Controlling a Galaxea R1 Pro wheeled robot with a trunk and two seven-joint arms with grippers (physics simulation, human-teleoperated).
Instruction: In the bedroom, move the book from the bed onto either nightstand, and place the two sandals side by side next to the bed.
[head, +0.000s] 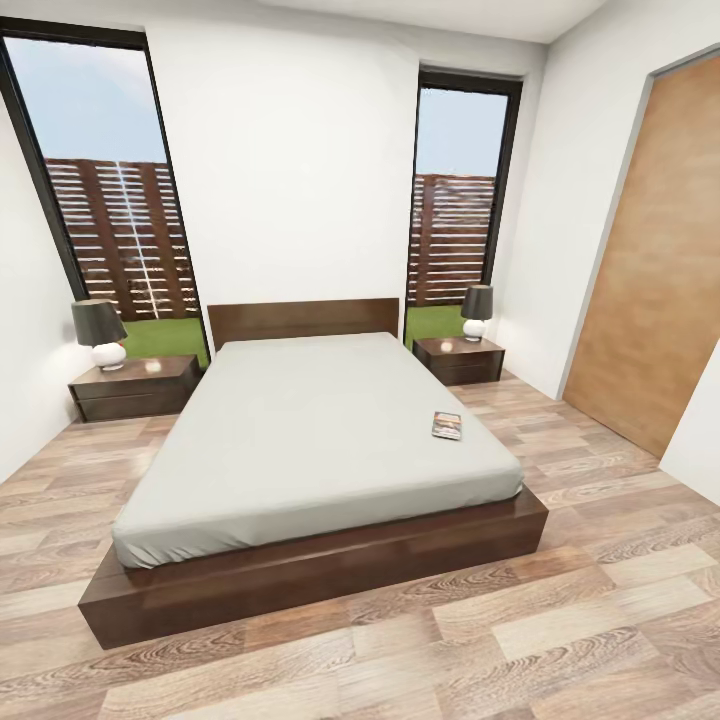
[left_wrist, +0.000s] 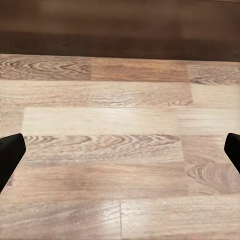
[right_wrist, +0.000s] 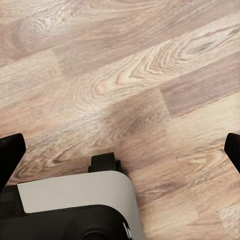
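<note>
1. Head view: the bedroom w/ a low bed (head: 300, 440), grey mattress on a dark wood base, headboard at the far wall. The book (head: 447, 425) lies flat on the mattress near the bed's right edge; cover print too small to read. A nightstand (head: 135, 386) w/ lamp (head: 100, 333) stands left of the bed, another nightstand (head: 459, 359) w/ lamp (head: 477, 311) on the right. Wood door (head: 655, 270) on the right wall, cut off by the frame.
2. Left wrist view: left gripper (left_wrist: 120, 155) over plank floor (left_wrist: 110, 120), fingers spread wide, holding nothing; just the tips show at the frame edges. A blurred dark band lies beyond.
3. Right wrist view: right gripper (right_wrist: 120, 150) fingers likewise apart, empty, over floor; robot base (right_wrist: 75, 205) w/ a caster below, partly cut off.
</note>
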